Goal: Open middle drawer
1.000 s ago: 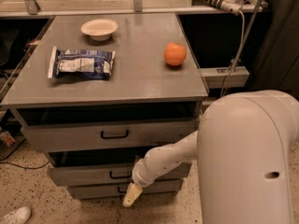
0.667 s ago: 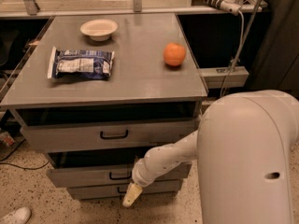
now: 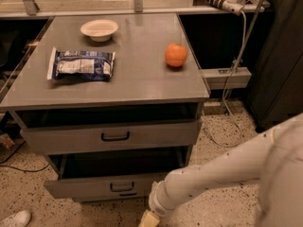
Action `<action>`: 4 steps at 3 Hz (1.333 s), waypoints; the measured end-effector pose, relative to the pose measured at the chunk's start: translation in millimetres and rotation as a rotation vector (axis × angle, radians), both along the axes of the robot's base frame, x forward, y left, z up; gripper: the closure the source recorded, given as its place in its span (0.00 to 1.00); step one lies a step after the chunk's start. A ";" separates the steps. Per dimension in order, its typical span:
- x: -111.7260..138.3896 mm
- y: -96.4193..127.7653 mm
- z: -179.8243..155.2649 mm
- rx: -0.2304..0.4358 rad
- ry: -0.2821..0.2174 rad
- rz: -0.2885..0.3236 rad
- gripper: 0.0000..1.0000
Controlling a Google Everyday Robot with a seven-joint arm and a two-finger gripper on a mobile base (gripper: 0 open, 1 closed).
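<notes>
The middle drawer [image 3: 85, 187] is a grey drawer with a small black bar handle [image 3: 122, 187]. It stands pulled out from the grey cabinet, with a dark open cavity above its front. My gripper [image 3: 149, 218] is at the bottom edge of the camera view, just in front of and below the drawer's right half, to the right of the handle. It touches nothing that I can see. My white arm [image 3: 213, 174] reaches in from the lower right. The bottom drawer is almost hidden under the middle one.
The taller top drawer [image 3: 71, 138] with a bigger handle also stands slightly out. On the cabinet top [image 3: 137, 79] lie a white bowl [image 3: 99, 29], a blue snack bag [image 3: 81, 64] and an orange [image 3: 175, 55]. A white shoe [image 3: 14, 219] is at the lower left and cables hang at the right.
The middle drawer has come further out, showing more of the cavity above it. My gripper has drawn back towards the bottom of the view, away from the handle.
</notes>
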State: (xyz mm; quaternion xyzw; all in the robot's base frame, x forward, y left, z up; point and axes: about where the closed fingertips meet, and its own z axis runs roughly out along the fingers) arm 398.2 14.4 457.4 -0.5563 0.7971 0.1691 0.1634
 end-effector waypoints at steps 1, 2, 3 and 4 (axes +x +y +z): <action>-39.7 -21.1 20.5 0.006 0.031 -0.045 0.00; -26.3 -21.4 26.4 0.016 0.003 -0.059 0.00; 11.7 1.0 24.3 0.014 -0.039 -0.014 0.00; 40.8 25.5 8.5 0.008 -0.052 0.033 0.00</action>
